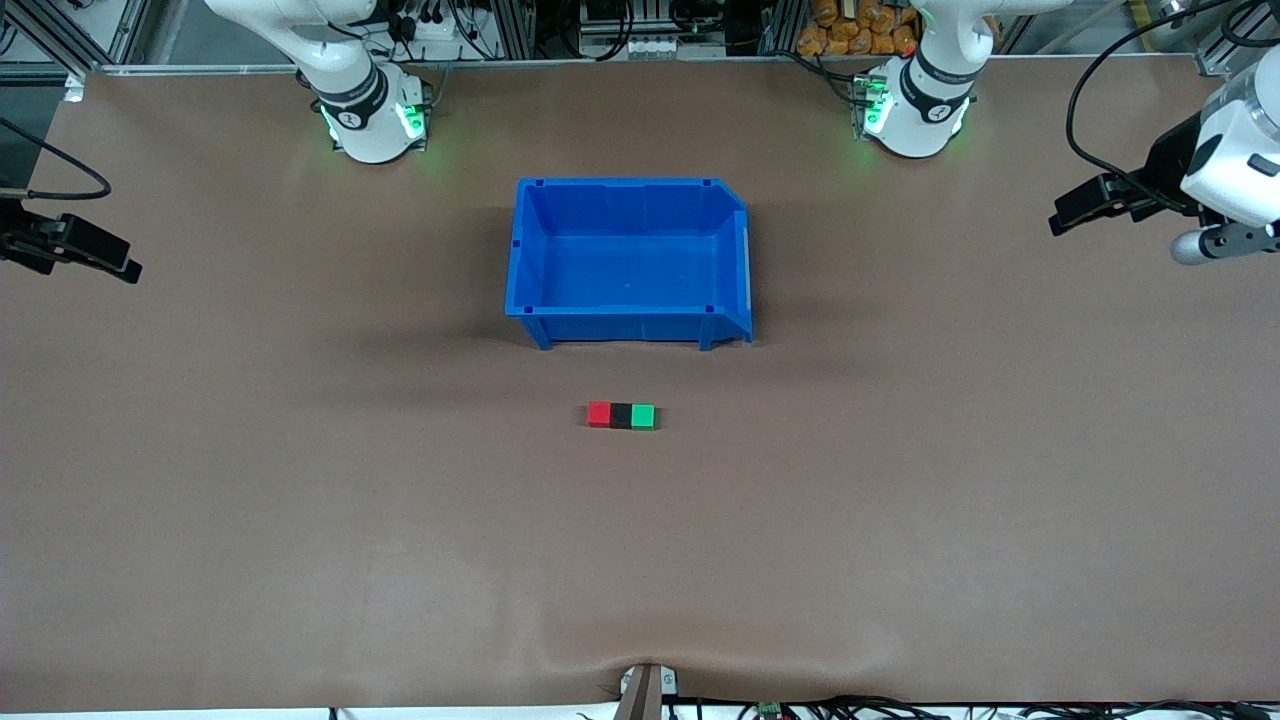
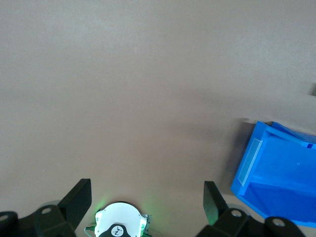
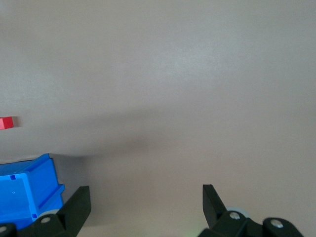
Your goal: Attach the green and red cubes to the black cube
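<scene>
The red cube (image 1: 599,414), black cube (image 1: 621,416) and green cube (image 1: 643,416) lie touching in one row on the brown table, black in the middle, red toward the right arm's end. The row is nearer the front camera than the blue bin. The red cube also shows in the right wrist view (image 3: 6,123). My left gripper (image 1: 1062,220) is open and empty, held up at the left arm's end of the table; its wrist view (image 2: 146,190) shows the table and part of the blue bin. My right gripper (image 1: 128,266) is open and empty at the right arm's end (image 3: 145,195).
An empty blue bin (image 1: 625,325) stands mid-table between the cubes and the arm bases; it shows in the left wrist view (image 2: 247,168) and the right wrist view (image 3: 44,173). The left arm's base (image 2: 118,224) shows between the left fingers.
</scene>
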Motion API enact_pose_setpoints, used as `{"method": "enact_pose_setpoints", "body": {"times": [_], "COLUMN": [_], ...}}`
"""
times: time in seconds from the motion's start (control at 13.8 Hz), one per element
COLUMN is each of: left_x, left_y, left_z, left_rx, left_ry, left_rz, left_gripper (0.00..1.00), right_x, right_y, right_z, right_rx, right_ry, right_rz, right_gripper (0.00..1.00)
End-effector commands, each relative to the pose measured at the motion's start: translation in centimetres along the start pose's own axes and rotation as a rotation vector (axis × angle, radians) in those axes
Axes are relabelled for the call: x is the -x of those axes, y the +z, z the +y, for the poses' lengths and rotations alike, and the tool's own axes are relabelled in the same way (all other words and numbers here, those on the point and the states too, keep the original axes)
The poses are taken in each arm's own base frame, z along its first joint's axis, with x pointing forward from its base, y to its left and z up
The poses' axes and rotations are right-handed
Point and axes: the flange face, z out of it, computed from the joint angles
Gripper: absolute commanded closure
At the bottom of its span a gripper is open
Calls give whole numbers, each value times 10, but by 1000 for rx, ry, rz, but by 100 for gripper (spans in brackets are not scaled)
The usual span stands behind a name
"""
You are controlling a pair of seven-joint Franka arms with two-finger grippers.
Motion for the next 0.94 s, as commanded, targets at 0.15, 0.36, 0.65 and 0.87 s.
{"method": "enact_pose_setpoints", "body": {"times": [0.15,0.36,0.65,0.87], "left_x": [1,-5,-14,-14], "left_y": [-7,-2,-8,-9], "left_z": [-11,-14,-13,-16], "left_rx": [-10,-11,-7,-7], "left_ry": [40,66,114,118], "left_rz": [29,19,30,33], "left_gripper": [0,0,0,0], "right_x": [5,4,4,4], "right_y": [-6,-5,-5,-5], "right_z": [-3,-3,-3,-5], "right_rx": [-2,-2,-2,-3], "right_ry": [7,7,7,5], "right_rz": [8,7,7,8], "right_gripper": [0,0,0,0]}}
